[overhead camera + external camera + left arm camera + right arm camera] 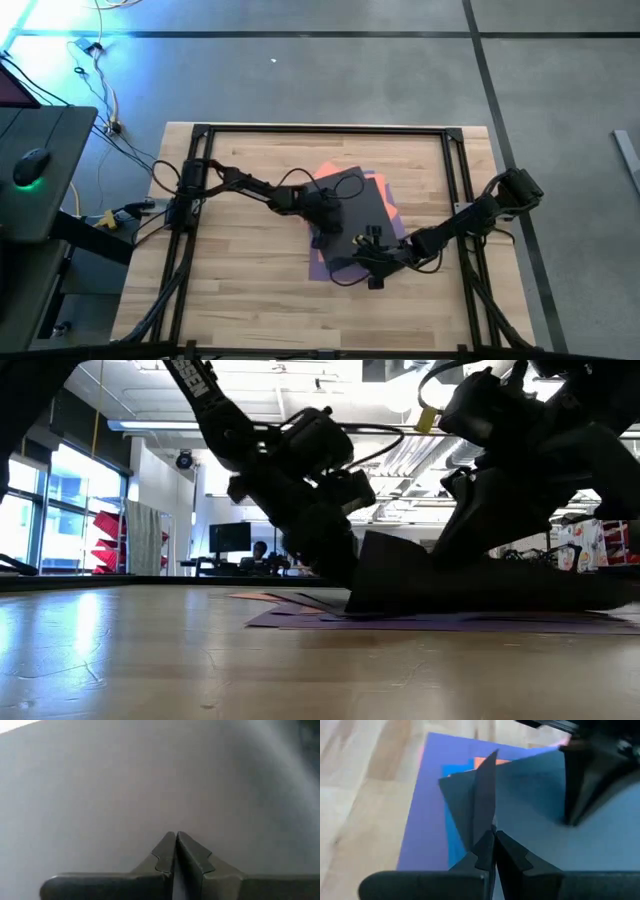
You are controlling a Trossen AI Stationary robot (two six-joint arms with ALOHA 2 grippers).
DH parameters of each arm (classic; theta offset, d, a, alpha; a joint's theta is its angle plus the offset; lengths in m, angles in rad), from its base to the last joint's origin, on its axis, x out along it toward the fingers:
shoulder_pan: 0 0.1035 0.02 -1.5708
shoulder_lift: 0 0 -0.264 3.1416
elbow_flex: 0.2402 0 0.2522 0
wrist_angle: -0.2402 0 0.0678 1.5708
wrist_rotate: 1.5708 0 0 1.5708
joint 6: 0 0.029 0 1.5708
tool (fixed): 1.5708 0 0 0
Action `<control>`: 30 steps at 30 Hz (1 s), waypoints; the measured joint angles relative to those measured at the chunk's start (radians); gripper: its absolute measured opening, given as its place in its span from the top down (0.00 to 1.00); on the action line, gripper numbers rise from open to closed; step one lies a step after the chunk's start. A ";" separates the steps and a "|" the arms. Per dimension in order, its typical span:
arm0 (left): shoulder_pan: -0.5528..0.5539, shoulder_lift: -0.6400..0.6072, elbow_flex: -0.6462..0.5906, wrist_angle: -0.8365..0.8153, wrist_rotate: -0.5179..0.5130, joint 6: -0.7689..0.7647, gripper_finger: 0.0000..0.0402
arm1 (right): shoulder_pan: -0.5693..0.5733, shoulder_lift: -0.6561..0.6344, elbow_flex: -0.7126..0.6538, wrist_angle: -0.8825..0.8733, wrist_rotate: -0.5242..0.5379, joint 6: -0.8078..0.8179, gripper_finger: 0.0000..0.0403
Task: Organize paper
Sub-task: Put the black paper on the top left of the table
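The coloured sheets lie in a loose stack in the middle of the wooden table. The dark grey sheet (pixel 355 200) is on top. Orange (pixel 383 192), blue (pixel 454 770) and purple (pixel 422 810) edges stick out from under it, and a pink sliver (pixel 564 741) shows at the far side. My left gripper (pixel 328 212) is shut and stands on the grey sheet's left part. My right gripper (pixel 362 260) is shut on the grey sheet at its near edge. My left gripper presses its shut fingertips (pixel 175 840) down on the flat of the dark grey sheet (pixel 150 780), coming slanting from above and from the table's left. The sheet lies on the stack under them. My right gripper pinches the dark grey sheet's near edge (pixel 482 827) between its two fingers, reaching in from the table's right and near side. That edge is lifted and stands up in a ridge (pixel 385 555), while the rest of the sheet stays on the stack.
Bare wood lies all around the stack, widest toward the table's left (pixel 230 260) and near side. A black frame (pixel 320 130) runs along the table's edges. A desk with a mouse (pixel 32 165) and cables stands off the table's left.
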 joint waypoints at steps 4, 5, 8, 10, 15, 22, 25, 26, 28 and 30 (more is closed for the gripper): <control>-0.029 -0.125 0.000 -0.118 -0.084 0.075 0.98 | 0.000 0.000 0.000 0.001 0.013 0.030 1.00; -0.038 -0.153 0.001 -0.140 -0.088 0.083 0.96 | 0.000 0.000 0.000 -0.001 0.018 0.037 1.00; -0.076 -0.223 0.004 -0.224 -0.078 0.098 0.90 | -0.001 0.000 0.000 0.002 0.034 0.050 1.00; -0.104 -0.252 0.003 -0.275 -0.065 0.108 0.84 | -0.002 0.000 0.000 0.009 0.050 0.053 1.00; -0.176 -0.240 0.003 -0.277 -0.102 0.094 0.69 | -0.002 0.000 0.000 0.039 0.085 0.076 1.00; -0.245 -0.098 0.003 -0.163 -0.356 0.093 0.53 | -0.002 0.000 0.000 0.072 0.084 0.055 1.00; -0.269 -0.051 0.003 -0.110 -0.477 0.069 0.51 | -0.001 0.000 0.000 0.072 0.082 0.054 1.00; -0.277 -0.041 0.003 -0.096 -0.509 0.066 0.51 | -0.001 0.000 0.000 0.072 0.081 0.053 1.00; -0.295 -0.026 0.003 -0.076 -0.555 0.066 0.53 | -0.001 0.000 0.000 0.072 0.081 0.048 1.00; -0.311 -0.019 0.004 -0.063 -0.582 0.067 0.59 | -0.001 0.000 0.000 0.075 0.081 0.048 1.00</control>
